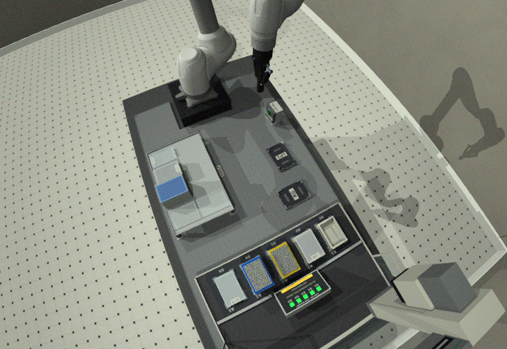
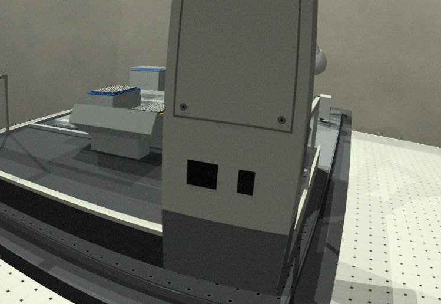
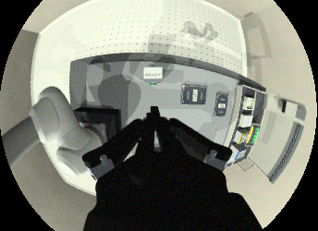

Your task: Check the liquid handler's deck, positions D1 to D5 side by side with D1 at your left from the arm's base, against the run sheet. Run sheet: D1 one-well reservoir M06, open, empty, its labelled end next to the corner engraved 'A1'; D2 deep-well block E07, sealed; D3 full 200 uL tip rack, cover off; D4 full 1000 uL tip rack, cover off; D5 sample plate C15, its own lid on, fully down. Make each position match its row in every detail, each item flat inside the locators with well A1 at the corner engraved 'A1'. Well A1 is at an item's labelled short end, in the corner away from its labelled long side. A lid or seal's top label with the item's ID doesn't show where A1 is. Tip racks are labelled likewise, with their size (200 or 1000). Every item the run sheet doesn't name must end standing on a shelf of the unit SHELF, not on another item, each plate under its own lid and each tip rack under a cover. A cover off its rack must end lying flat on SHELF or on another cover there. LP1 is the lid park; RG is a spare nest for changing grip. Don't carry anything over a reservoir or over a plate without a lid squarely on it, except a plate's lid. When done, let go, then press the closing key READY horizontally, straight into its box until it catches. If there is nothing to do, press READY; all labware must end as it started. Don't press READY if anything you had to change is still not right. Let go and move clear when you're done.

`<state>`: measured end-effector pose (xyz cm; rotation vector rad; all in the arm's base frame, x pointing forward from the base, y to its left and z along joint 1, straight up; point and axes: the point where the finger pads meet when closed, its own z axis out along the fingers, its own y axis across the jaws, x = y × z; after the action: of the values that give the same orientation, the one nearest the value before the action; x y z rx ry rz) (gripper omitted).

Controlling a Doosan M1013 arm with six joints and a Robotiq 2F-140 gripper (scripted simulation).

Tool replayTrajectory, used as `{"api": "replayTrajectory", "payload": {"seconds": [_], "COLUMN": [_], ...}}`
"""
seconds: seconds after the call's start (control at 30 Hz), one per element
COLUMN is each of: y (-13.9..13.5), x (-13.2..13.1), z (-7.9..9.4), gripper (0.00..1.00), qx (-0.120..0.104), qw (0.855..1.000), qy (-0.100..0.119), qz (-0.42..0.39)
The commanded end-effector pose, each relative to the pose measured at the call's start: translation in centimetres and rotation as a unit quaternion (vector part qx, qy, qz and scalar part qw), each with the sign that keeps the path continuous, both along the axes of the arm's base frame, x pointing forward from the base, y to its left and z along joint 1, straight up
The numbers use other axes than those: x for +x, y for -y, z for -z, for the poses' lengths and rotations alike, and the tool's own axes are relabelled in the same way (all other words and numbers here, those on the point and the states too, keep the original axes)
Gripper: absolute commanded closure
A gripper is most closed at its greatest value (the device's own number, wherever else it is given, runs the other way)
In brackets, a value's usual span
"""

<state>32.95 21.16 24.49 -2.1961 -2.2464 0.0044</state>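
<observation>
My gripper (image 1: 260,85) is shut and empty. It hangs a little above the table, just on the arm-base side of the READY key box (image 1: 273,111), apart from it. In the wrist view the closed fingertips (image 3: 154,115) point toward the READY box (image 3: 153,74). The deck row holds an open reservoir (image 1: 331,233), a sealed block (image 1: 308,245), a yellow-rimmed tip rack (image 1: 283,258), a blue-rimmed tip rack (image 1: 256,274) and a lidded plate (image 1: 229,288). The deck row's labels are too small to read.
The SHELF unit (image 1: 192,180) holds two pale items (image 1: 164,163) and a blue-topped rack (image 1: 172,189). Nests LP1 (image 1: 281,156) and RG (image 1: 296,192) stand empty. A status panel (image 1: 302,292) shows green lights. A tall grey housing (image 2: 235,143) blocks most of the exterior view.
</observation>
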Motion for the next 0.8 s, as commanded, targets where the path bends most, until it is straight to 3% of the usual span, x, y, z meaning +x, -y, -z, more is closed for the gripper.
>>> {"api": "replayTrajectory", "payload": {"seconds": [0.0,0.77], "y": [0.0,0.0], "x": [0.0,0.0], "z": [0.3,3.8], "gripper": [0.90,0.90], "qx": [0.000,0.000], "qw": [1.000,1.000], "qy": [0.000,0.000], "qz": [0.000,0.000]}}
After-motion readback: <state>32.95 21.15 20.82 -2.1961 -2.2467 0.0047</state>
